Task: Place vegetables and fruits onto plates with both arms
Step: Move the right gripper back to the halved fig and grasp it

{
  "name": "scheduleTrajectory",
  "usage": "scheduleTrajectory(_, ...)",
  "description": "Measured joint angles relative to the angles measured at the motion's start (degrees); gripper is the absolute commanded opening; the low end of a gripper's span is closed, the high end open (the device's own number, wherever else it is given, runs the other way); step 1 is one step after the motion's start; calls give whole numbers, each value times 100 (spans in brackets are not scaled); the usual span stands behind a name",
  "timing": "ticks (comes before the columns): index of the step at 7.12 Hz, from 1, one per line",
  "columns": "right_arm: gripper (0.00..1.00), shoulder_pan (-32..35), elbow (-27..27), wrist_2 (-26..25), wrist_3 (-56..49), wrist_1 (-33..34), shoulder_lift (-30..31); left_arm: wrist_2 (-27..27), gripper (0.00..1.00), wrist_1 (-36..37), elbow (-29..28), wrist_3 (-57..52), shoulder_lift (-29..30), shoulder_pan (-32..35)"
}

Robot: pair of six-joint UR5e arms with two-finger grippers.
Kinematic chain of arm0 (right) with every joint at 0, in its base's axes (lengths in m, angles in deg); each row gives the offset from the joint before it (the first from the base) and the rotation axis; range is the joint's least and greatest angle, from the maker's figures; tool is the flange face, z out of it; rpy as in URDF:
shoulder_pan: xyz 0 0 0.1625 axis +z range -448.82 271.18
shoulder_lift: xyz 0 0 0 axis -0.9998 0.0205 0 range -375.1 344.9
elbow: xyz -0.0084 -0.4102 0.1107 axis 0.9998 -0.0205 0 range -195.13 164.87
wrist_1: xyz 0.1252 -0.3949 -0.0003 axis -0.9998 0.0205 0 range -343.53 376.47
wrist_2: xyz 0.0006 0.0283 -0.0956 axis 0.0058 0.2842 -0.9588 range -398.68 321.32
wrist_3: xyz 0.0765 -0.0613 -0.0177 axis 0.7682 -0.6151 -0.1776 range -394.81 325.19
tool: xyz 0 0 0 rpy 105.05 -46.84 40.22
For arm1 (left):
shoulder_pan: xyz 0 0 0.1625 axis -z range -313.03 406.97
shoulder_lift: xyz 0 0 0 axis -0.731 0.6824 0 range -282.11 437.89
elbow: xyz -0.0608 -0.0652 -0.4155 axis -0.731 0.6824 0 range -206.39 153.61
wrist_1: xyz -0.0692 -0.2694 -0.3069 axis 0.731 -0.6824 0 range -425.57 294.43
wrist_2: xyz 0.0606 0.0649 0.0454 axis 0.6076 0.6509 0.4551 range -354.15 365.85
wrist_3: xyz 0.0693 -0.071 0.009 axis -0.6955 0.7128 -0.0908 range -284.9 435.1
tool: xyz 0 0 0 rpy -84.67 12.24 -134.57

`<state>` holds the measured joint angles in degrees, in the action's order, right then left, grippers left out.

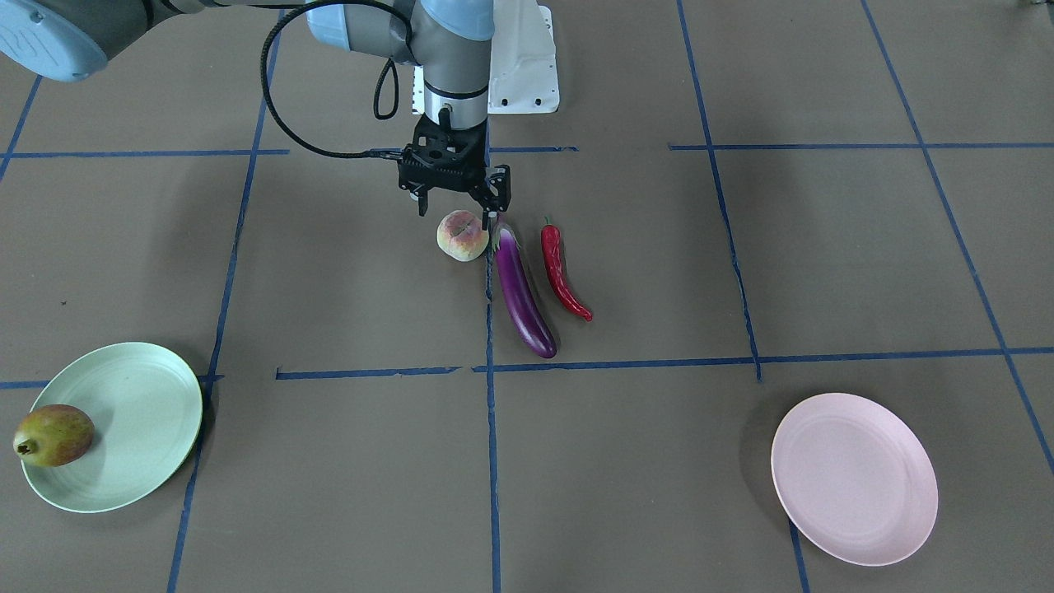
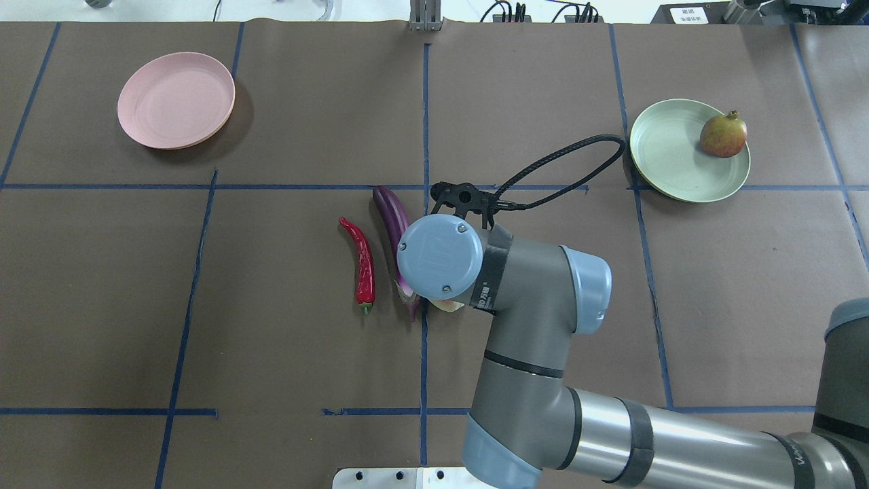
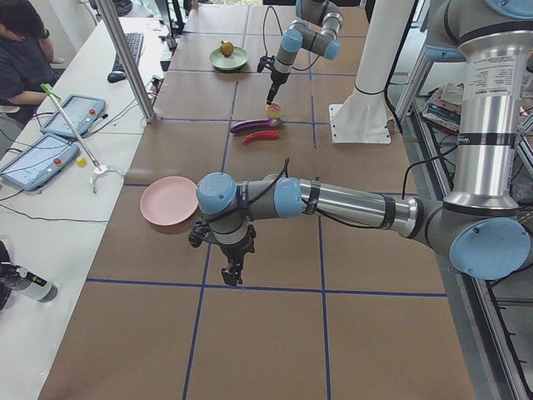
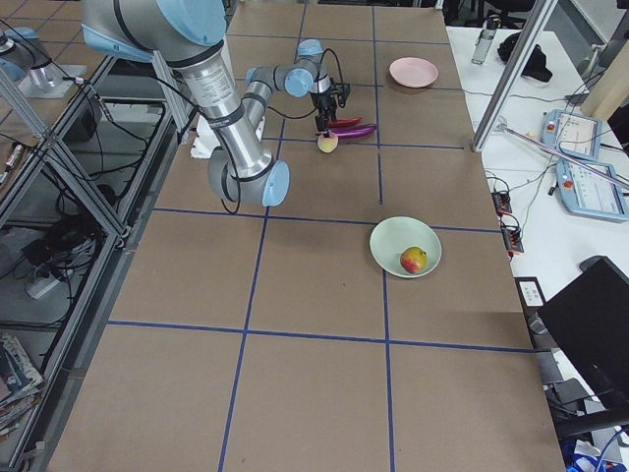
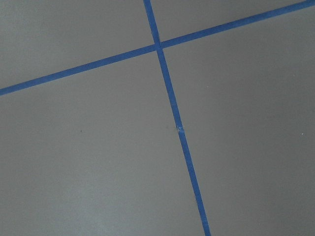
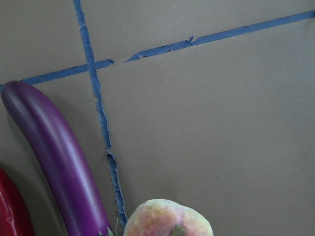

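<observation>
My right gripper (image 1: pixel 459 207) is open and hangs just above the pink-cream peach (image 1: pixel 462 235), a finger on each side of it. The peach also shows at the bottom of the right wrist view (image 6: pixel 167 222). The purple eggplant (image 1: pixel 521 292) lies right beside the peach, with the red chili pepper (image 1: pixel 561 273) next to it. The pomegranate (image 1: pixel 53 435) rests on the mint green plate (image 1: pixel 140 403). The pink plate (image 1: pixel 854 478) holds nothing. My left gripper (image 3: pixel 232 272) shows only in the exterior left view, pointing down near the pink plate (image 3: pixel 166 200). It is open.
The white base block (image 1: pixel 523 62) stands behind the right gripper. Blue tape lines (image 1: pixel 491 461) cross the brown table. An operator (image 3: pixel 21 50) and tablets (image 3: pixel 33 158) are at a side desk.
</observation>
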<state>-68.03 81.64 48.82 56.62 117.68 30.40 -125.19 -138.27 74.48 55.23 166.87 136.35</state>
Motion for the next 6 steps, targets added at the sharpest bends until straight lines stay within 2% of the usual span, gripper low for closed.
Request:
scheduleTrajectory(2, 100, -86, -429, -139, 132, 16, -210, 0, 100, 1, 1, 0, -3, 0)
scheduleTrajectory(6, 100, -167, -552, -218, 49, 285, -206, 0, 100, -7, -26, 0, 2, 0)
